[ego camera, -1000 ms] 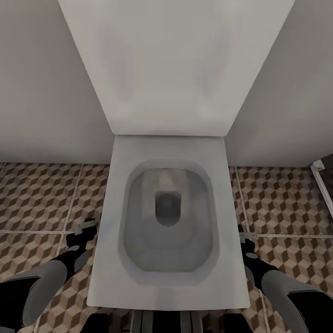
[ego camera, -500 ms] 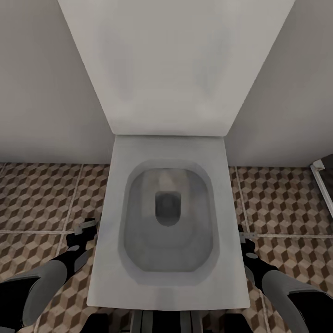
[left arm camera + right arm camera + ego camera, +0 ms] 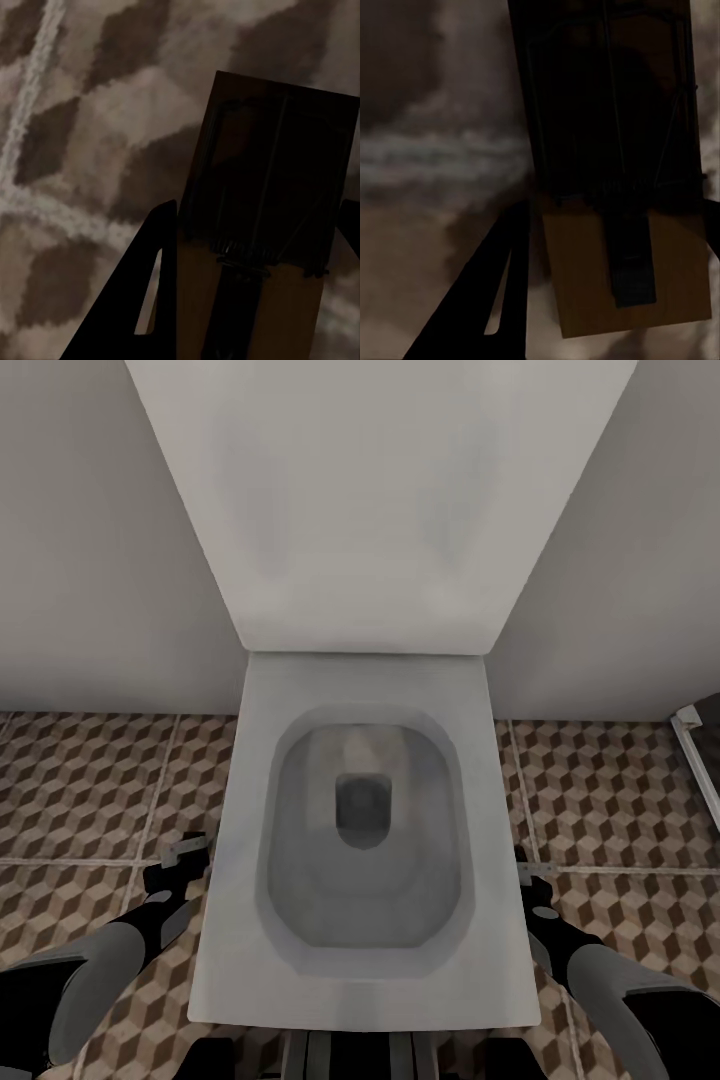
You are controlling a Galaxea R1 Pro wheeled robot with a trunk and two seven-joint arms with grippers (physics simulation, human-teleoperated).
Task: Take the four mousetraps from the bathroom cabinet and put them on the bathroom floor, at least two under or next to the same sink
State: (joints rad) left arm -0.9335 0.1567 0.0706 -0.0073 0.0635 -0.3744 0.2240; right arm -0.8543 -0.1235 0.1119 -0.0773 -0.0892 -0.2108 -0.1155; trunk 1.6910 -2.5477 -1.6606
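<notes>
You are looking straight down on a white toilet (image 3: 365,840) with its lid raised against the pale wall (image 3: 90,560), and the bowl sits squarely between your two arms. Around it spreads the bathroom floor (image 3: 90,780), tiled in the brown, beige and white cube pattern with pale grout lines. Your left gripper (image 3: 183,857) hangs low just beside the toilet's left edge, and your right gripper (image 3: 527,875) hangs just beside its right edge, both above the tiles. From the left wrist camera you can see a mousetrap (image 3: 262,247) clamped between the dark fingers (image 3: 127,315) of the left gripper (image 3: 255,300): a brown wooden board with a dark metal frame and spring across it, held over the patterned tiles, one finger pressed to its side edge. From the right wrist camera you see the second mousetrap (image 3: 615,172) gripped the same way in the right gripper (image 3: 619,300), its bare wooden end nearest the camera and its dark wire parts farther out, with a blurred stretch of tile and a pale grout line behind it. Both traps are off the floor, carried in your grippers. At the far right edge of the head view a dark framed panel (image 3: 700,750) stands on the tiles by the wall.
</notes>
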